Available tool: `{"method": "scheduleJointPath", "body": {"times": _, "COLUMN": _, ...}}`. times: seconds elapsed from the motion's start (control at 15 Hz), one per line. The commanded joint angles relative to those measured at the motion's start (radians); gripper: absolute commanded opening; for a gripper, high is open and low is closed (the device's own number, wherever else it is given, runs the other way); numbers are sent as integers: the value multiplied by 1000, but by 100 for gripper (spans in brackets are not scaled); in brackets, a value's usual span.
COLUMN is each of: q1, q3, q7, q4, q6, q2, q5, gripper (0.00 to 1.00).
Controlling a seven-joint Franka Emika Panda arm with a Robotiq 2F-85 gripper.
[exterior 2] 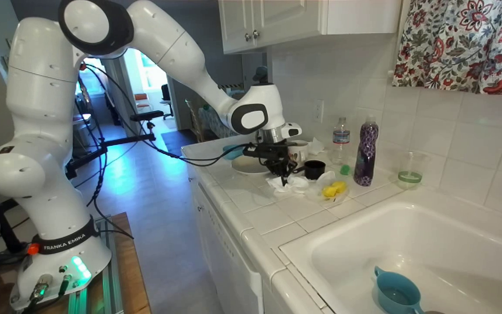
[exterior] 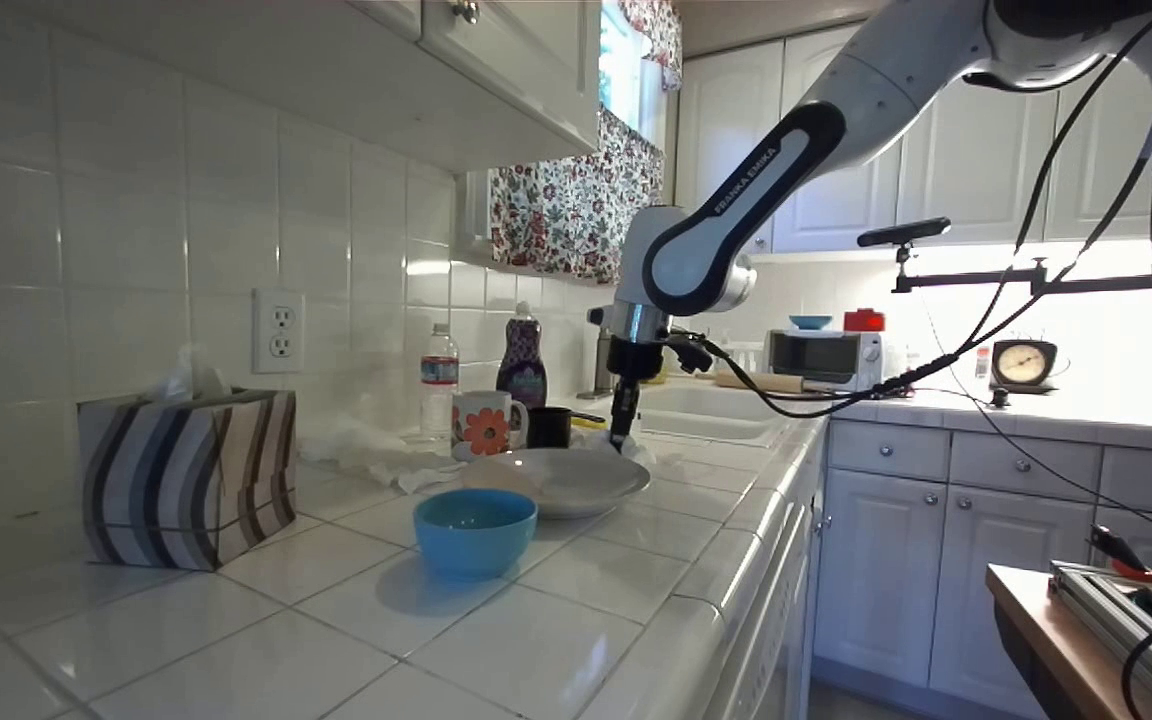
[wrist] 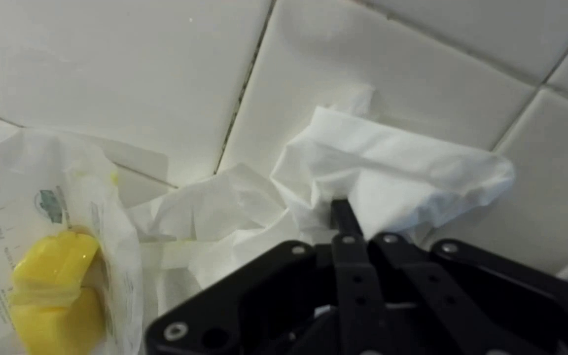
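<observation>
Plate (exterior: pixel 581 488) near my gripper (wrist: pixel 345 217), black cup (exterior 2: pixel 315 169) close too, yellow lumps (wrist: pixel 57 310) in a wrapper (wrist: pixel 3 182) just alongside. I read FRANKA EMIKA on the arm (exterior: pixel 786 160); the wrapper's print is too small. The crumpled tissue (wrist: pixel 397 177) lies on the counter (wrist: pixel 116 74), long axis crosswise in the wrist view, narrow end pointing right. My fingers are clenched, tips touching it; whether they nip a fold, I can't tell.
</observation>
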State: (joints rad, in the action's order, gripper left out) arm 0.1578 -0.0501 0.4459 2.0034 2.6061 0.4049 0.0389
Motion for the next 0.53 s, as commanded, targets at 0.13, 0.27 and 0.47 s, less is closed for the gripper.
{"method": "scheduleJointPath", "body": {"times": 0.13, "q1": -17, "q3": 12, "q7": -50, "q4": -160, "q6": -67, "q2": 98, "q5": 32, "gripper": 0}}
{"method": "scheduleJointPath", "body": {"times": 0.27, "q1": -24, "q3": 19, "q7": -49, "q4": -200, "q6": -80, "q2": 122, "q5": 32, "gripper": 0}}
{"method": "scheduleJointPath", "body": {"times": 0.47, "q1": -30, "q3": 36, "q7": -38, "q4": -257, "q6": -102, "q2": 157, "q5": 28, "gripper": 0}}
